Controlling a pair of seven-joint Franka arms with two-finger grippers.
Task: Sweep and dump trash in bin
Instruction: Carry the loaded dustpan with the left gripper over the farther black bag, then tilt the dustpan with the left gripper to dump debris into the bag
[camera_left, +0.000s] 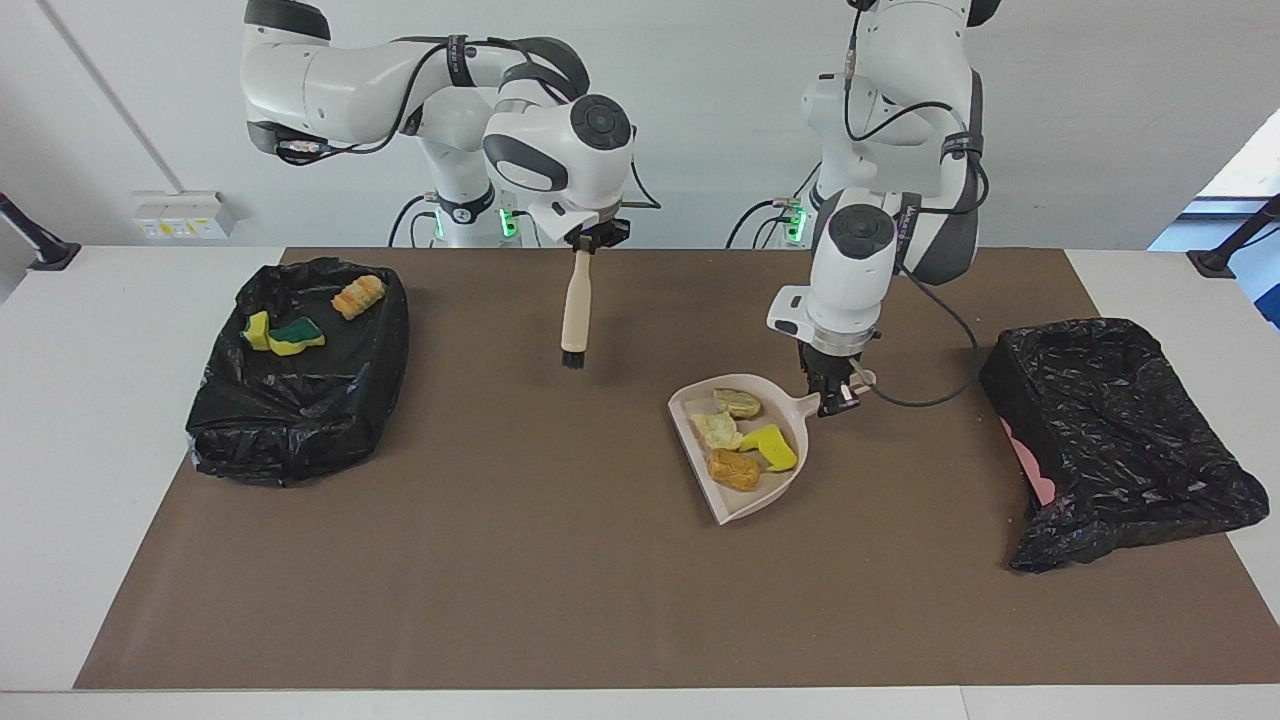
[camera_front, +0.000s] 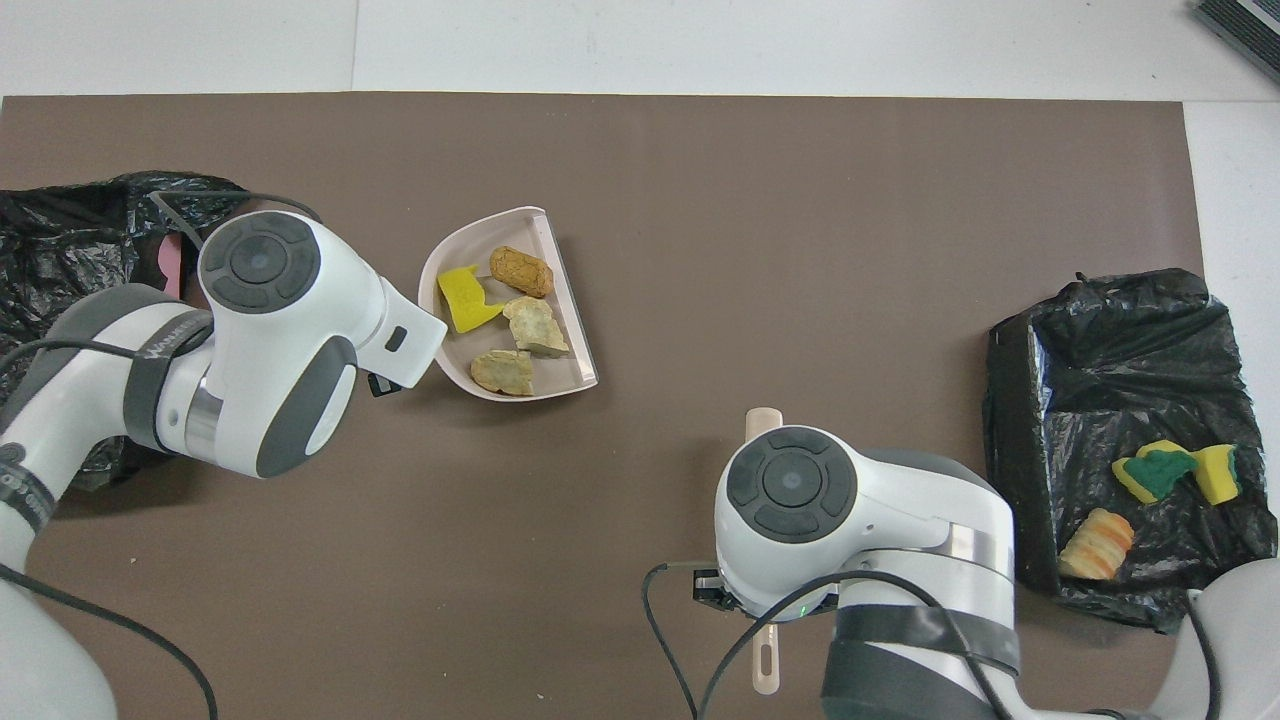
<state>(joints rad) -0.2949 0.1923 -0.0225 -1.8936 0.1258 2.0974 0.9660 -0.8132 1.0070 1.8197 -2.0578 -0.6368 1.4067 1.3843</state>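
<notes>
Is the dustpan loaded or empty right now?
Loaded. Four trash chunks lie in the dustpan, which the left claw holds by its handle.

White arms, dark grey joint caps, black cables, green base lights.
</notes>
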